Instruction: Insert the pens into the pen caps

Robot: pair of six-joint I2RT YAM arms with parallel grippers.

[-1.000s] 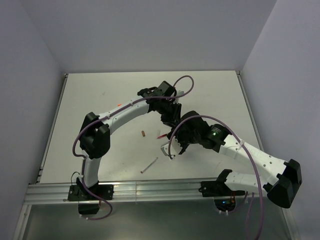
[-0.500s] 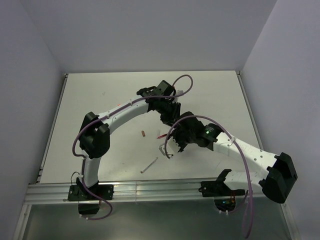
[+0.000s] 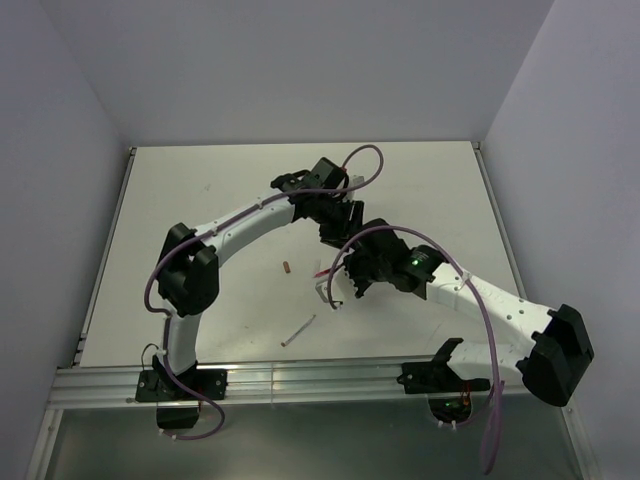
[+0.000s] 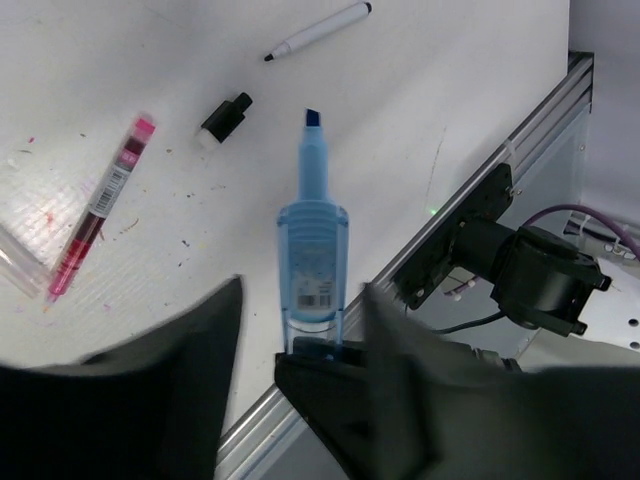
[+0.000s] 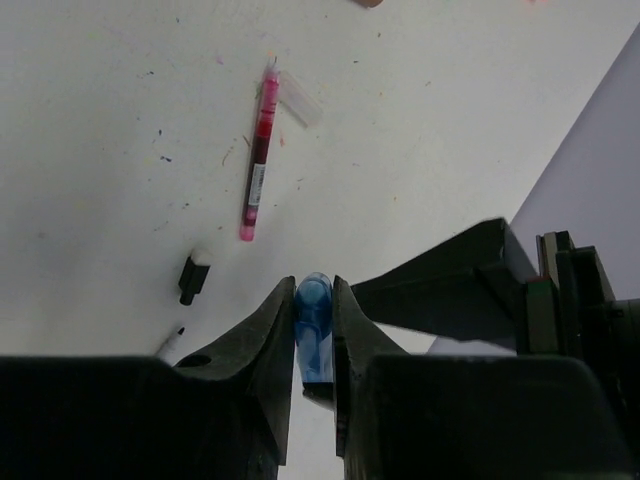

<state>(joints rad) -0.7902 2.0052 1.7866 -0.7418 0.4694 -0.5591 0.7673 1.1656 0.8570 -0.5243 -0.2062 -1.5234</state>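
The light-blue marker [image 4: 312, 250] hangs above the table with its tip bare. My right gripper [image 5: 313, 285] is shut on its rear end [image 5: 313, 315]; a right finger shows in the left wrist view as a black block [image 4: 335, 395] under the marker. My left gripper [image 4: 300, 285] stands open around the marker, with a gap on each side. Both grippers meet mid-table [image 3: 342, 255]. On the table lie a red pen [image 4: 100, 215], a black cap [image 4: 225, 118] and a white pen [image 4: 320, 30]. Near the red pen [image 5: 258, 160] lies a clear cap [image 5: 300, 98].
A dark red cap [image 3: 287, 267] lies left of the grippers and the white pen [image 3: 298, 330] nearer the front rail [image 3: 300, 378]. White walls close the table at the back and both sides. The right arm's base [image 4: 540, 275] shows past the table edge.
The right gripper has closed on the blue marker's rear end. The left gripper's jaws have spread a little off it. The right arm shifted slightly toward the left one.
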